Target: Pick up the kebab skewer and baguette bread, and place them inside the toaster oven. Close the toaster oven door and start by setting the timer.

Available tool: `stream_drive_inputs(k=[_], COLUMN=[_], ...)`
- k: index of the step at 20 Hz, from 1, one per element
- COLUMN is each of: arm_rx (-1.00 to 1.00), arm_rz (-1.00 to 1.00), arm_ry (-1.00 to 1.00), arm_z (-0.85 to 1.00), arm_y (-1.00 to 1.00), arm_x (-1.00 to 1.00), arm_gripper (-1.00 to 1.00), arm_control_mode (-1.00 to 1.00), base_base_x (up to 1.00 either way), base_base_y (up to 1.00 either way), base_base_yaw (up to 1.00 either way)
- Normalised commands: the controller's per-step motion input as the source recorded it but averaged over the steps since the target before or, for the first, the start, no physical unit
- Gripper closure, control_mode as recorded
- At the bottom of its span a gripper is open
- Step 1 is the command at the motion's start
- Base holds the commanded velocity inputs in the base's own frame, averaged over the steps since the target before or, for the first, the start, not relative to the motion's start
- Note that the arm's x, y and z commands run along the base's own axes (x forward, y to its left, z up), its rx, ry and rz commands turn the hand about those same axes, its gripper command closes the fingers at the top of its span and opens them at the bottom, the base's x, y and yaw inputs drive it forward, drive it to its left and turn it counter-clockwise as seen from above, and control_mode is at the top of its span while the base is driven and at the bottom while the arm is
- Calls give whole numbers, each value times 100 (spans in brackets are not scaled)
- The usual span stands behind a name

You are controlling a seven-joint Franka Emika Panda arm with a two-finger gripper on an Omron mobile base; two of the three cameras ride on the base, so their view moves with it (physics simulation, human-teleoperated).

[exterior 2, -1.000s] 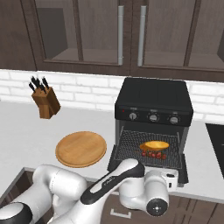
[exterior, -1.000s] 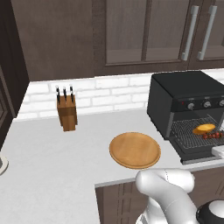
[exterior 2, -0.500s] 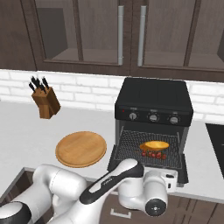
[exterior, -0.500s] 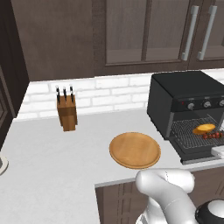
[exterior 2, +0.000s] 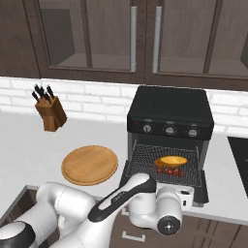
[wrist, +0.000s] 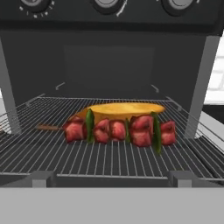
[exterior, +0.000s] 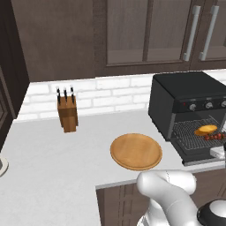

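We see the kebab skewer (wrist: 119, 129) and baguette bread (wrist: 124, 109) lying side by side on the wire rack (wrist: 109, 153) inside the toaster oven (exterior 2: 169, 126), the bread just behind. Our tool stands released, empty, so the dropped toaster oven door (exterior 2: 203, 186) comes next.

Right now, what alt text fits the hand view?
A kebab skewer lies across the wire rack inside the open toaster oven, with the baguette bread just behind it. Three knobs line the top edge.
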Motion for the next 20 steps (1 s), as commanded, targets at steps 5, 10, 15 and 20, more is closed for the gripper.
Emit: stream_drive_inputs(k=[5, 10, 15, 20], arm_rx=[0, 0, 0, 0], arm_rz=[0, 0, 0, 0], arm_ry=[0, 2, 1, 1], arm_z=[0, -3, -5, -2], arm_y=[0, 0, 0, 0], arm_x=[17, 2, 0, 0], arm_gripper=[-100, -100, -100, -100], arm_control_mode=[-100, -100, -100, -100], base_base_x=[0, 0, 0, 0], base_base_y=[0, 0, 0, 0], base_base_yaw=[0, 0, 0, 0])
